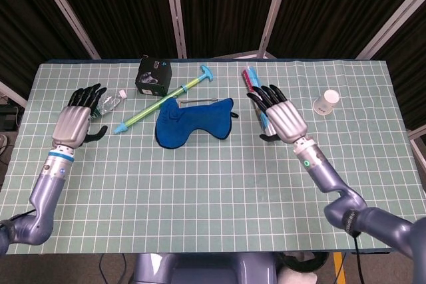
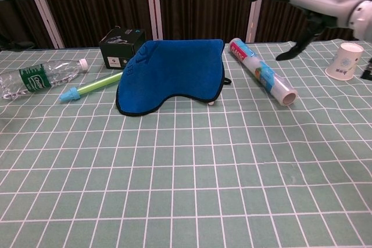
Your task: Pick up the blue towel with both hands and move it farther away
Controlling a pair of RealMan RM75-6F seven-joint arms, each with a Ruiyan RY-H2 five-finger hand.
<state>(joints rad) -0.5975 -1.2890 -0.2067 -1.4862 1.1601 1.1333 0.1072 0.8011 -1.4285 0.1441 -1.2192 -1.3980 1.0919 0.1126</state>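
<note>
Blue towel (image 1: 193,119) hangs over a small rack at bench centre. Left hand (image 1: 75,120) at 9 o'clock, right hand (image 1: 282,114) at 3, fingers spread wide, empty. Risk: a regrasp could snag the stick (image 1: 160,100) touching the towel's edge.

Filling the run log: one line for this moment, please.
blue towel: on rack, released | left hand: open, clear of towel | right hand: open, clear of towel

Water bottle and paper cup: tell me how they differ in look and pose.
The water bottle lies on its side near the table's left edge; the paper cup stands upside down toward the right. The bottle is clear plastic with a green label and white cap; the cup is white, opaque and closed on top. The bottle is long and slim, the cup short and tapered. Both rest on the green checked cloth, untouched.
</note>
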